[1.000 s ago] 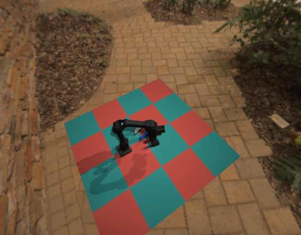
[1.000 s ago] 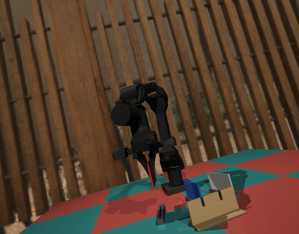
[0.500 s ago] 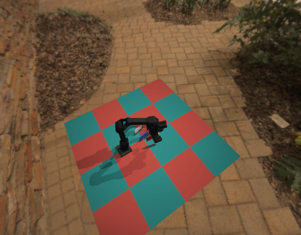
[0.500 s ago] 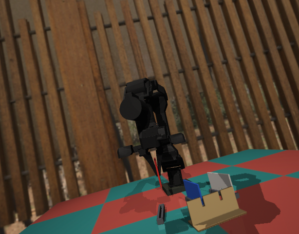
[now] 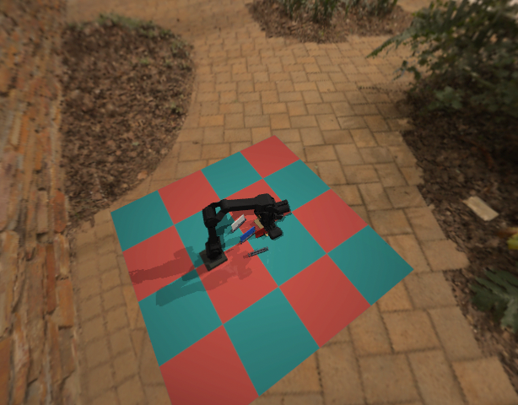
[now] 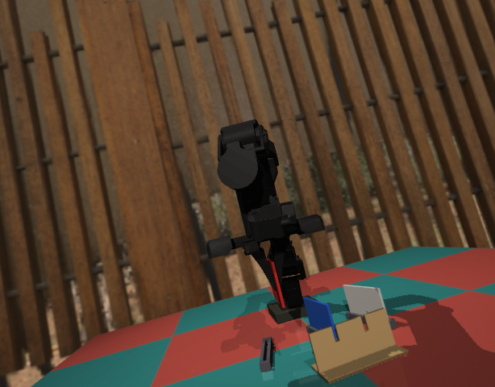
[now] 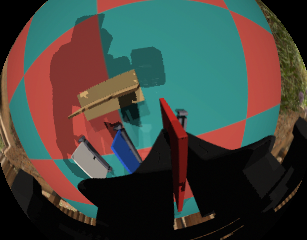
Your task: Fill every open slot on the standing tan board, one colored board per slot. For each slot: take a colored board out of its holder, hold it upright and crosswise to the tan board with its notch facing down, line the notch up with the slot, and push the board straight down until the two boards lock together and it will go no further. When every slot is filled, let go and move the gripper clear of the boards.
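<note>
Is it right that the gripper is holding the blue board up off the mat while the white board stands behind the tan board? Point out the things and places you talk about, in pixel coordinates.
The held board is wrong: the gripper (image 6: 280,305) (image 7: 168,132) has the red board (image 6: 276,283) (image 7: 179,150), as the exterior view shows. The rest stands.

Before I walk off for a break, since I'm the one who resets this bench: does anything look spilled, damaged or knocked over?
Nothing stands out. The tan board stands upright, and the blue board and white board stand in holders.
</note>
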{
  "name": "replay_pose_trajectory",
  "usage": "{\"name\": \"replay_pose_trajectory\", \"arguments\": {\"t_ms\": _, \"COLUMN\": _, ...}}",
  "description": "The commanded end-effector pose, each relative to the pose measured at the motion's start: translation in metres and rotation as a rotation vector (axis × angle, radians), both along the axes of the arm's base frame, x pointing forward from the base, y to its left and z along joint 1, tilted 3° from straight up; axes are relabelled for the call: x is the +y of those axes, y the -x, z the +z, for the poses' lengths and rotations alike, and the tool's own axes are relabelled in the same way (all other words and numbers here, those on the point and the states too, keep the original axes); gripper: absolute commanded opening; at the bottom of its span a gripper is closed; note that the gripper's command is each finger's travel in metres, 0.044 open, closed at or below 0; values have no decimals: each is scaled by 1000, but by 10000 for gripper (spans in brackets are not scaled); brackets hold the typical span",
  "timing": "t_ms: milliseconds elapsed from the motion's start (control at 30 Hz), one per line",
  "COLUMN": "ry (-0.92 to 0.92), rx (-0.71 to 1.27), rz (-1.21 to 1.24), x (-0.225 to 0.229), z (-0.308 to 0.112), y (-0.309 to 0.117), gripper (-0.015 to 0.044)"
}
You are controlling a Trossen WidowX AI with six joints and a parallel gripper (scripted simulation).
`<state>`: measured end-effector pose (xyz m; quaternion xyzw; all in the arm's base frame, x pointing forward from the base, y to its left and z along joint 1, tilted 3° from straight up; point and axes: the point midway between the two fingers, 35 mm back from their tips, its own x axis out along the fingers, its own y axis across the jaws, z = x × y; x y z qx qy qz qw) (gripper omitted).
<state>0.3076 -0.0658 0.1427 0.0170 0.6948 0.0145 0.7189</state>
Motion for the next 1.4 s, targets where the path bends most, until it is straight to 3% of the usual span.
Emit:
{"name": "replay_pose_trajectory", "arguments": {"t_ms": 0, "ry": -2, "rx": 9, "rz": 12, "x": 6, "z": -2, "y": -6, "gripper": 0}}
{"name": "replay_pose_trajectory", "arguments": {"t_ms": 1000, "ry": -8, "rx": -1, "rz": 143, "x": 66, "z": 1, "y": -52, "gripper": 0}}
{"name": "replay_pose_trajectory", "arguments": {"t_ms": 1367, "ry": -8, "rx": -1, "rz": 146, "x": 69, "z": -14, "y": -53, "gripper": 0}}
